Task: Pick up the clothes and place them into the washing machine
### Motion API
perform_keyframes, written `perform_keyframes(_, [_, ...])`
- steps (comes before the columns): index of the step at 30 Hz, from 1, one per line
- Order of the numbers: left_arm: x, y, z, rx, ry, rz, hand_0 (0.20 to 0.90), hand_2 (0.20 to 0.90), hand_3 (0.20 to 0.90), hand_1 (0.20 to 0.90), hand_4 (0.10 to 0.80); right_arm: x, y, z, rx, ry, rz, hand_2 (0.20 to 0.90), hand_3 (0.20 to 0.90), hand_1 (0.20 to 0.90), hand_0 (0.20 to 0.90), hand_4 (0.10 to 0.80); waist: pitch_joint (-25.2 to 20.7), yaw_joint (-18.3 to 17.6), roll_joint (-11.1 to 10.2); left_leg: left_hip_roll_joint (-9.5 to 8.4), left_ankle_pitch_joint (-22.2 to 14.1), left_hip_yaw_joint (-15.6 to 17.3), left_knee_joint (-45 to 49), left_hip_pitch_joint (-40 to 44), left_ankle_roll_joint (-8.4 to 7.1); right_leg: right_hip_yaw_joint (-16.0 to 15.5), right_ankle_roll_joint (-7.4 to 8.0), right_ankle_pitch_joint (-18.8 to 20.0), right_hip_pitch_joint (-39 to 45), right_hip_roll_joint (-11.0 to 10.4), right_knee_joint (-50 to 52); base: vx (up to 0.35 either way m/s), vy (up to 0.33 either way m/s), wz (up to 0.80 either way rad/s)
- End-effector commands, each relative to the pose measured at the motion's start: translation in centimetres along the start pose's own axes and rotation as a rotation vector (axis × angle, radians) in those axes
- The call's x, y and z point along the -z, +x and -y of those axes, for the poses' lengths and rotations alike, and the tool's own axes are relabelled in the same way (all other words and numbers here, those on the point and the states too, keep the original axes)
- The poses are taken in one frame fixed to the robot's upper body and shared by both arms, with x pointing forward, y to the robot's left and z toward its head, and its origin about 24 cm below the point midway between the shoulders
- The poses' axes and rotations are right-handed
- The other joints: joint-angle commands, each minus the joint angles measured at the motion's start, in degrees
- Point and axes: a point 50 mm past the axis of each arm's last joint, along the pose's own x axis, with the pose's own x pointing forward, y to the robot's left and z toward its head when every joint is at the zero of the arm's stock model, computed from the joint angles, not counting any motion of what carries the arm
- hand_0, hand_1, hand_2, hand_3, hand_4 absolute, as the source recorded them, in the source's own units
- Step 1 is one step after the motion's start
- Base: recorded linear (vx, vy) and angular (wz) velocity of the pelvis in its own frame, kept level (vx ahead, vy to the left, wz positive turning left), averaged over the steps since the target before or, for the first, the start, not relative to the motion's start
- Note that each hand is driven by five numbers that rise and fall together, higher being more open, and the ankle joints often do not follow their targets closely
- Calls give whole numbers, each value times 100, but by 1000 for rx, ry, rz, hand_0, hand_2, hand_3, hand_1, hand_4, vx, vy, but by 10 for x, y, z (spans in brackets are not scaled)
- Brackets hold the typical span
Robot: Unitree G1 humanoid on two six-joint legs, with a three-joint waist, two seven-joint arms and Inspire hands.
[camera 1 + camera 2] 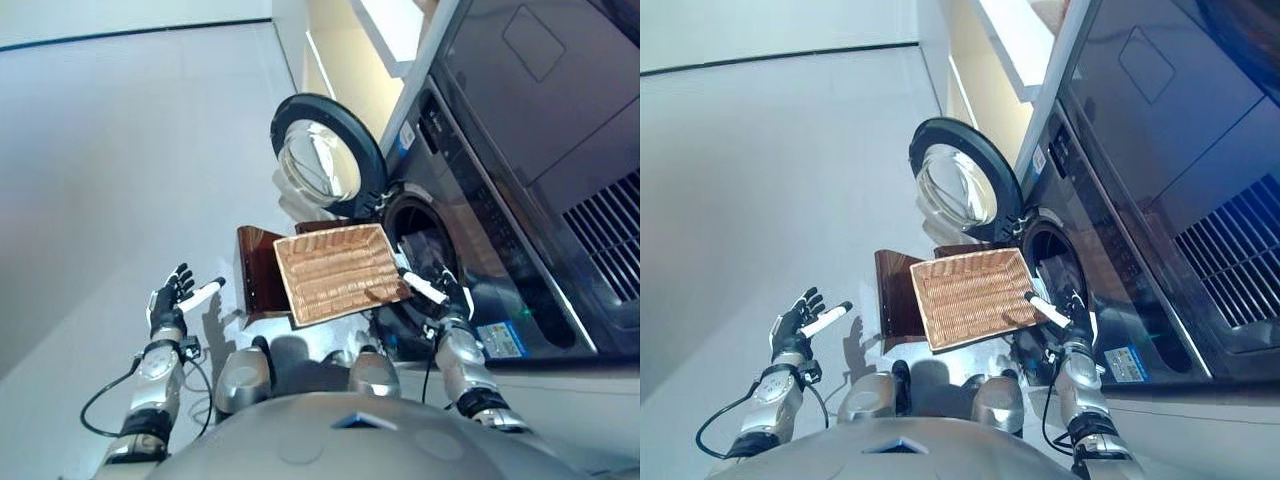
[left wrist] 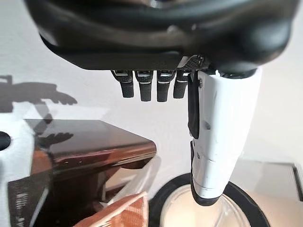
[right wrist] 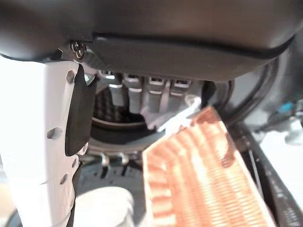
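Both hands, left and right, fingers spread, flank a rectangular woven wicker basket.

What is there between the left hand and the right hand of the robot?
In the left eye view, between the left hand and the right hand stand a dark brown stand and the wicker basket on it.

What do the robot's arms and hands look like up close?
Both arms are jointed silver-grey metal segments with dark bands at the wrists. Each ends in a black robot hand with slim segmented fingers: the left robot hand and the right robot hand. The fingers are black with silvery metal links, and each thumb wears a smooth white plastic cover with small holes.
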Motion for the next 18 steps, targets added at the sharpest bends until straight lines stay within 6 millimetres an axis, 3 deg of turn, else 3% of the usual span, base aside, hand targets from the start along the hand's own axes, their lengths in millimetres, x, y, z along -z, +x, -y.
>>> perform_keyframes(1, [-20,1,-12,-22,13,122,900,900,900,900,800,-50,10,19,56,3,198,900,900,900,900,800,-433,-54,-101,25,-643,41,89,564,-82,58,438,1619,-425,-233,-227,101,-173,28])
perform_keyframes(8, [-4,-6,-7,-5,-12,68,900,900,900,900,800,-51,5,34,85,-40,215,900,900,900,900,800,-622,4,-118,259,-307,-8,-381,644,-298,-257,428,1169,-214,15,-448,46,-134,-2])
perform_keyframes(18, [-13,-4,10,65,-40,106,900,900,900,900,800,-53,6,38,106,-123,216,900,900,900,900,800,-505,-52,112,202,-100,-124,-650,543,-322,-375,328,887,-393,7,-227,-12,-21,3])
